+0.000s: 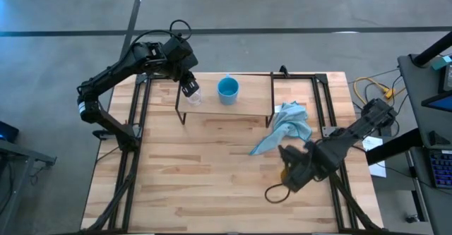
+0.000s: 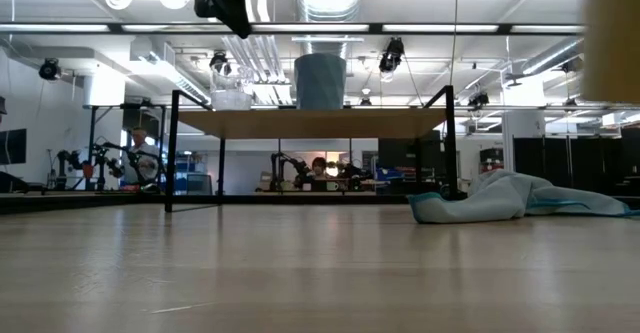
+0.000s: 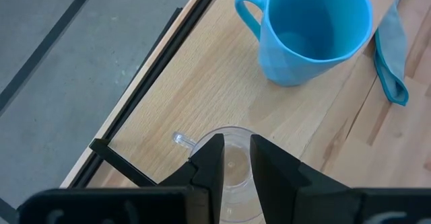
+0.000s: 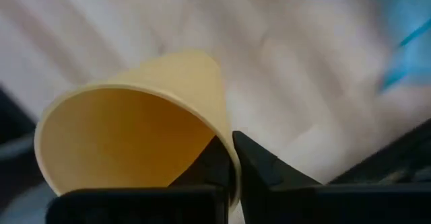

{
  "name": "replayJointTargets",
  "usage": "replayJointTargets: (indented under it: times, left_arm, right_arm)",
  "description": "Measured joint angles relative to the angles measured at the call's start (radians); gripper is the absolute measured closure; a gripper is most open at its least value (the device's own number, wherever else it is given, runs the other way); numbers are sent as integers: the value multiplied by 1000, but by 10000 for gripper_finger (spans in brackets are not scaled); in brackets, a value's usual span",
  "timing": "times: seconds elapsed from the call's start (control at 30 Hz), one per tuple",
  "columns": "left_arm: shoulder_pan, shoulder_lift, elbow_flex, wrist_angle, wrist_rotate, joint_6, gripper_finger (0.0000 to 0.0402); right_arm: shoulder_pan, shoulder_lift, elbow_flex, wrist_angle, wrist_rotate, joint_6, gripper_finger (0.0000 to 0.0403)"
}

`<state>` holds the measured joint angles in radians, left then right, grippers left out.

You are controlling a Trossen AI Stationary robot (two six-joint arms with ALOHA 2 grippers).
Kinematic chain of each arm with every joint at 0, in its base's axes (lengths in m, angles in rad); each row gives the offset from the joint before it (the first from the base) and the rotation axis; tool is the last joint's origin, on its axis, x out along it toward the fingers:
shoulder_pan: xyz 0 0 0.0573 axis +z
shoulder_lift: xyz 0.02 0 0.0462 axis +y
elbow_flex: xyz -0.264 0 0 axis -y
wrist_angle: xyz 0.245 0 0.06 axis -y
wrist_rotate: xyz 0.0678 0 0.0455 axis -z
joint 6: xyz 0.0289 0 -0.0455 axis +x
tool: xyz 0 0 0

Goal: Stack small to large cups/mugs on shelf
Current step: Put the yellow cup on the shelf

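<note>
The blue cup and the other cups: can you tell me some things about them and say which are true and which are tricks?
1. The light blue handled cup stands on the low light-wood shelf. True.
2. The small clear glass cup is stacked inside the blue cup. False: it stands beside it on the shelf.
3. The right tool grips the yellow-orange cup by its rim. True.
4. The crumpled light blue cloth lies on the shelf. False: it lies on the table.
5. The left tool holds the blue cup. False: it is part open above the clear cup.
</note>
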<state>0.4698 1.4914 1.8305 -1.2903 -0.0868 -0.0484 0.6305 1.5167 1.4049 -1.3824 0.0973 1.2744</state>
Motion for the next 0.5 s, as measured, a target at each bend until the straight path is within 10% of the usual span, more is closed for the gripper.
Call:
replayJointTargets:
  times: [0.5]
  left_arm:
    - [0,0,-2,3,0,-1,343]
  right_arm:
    - [-265,-26,404,-189,860,-418,394]
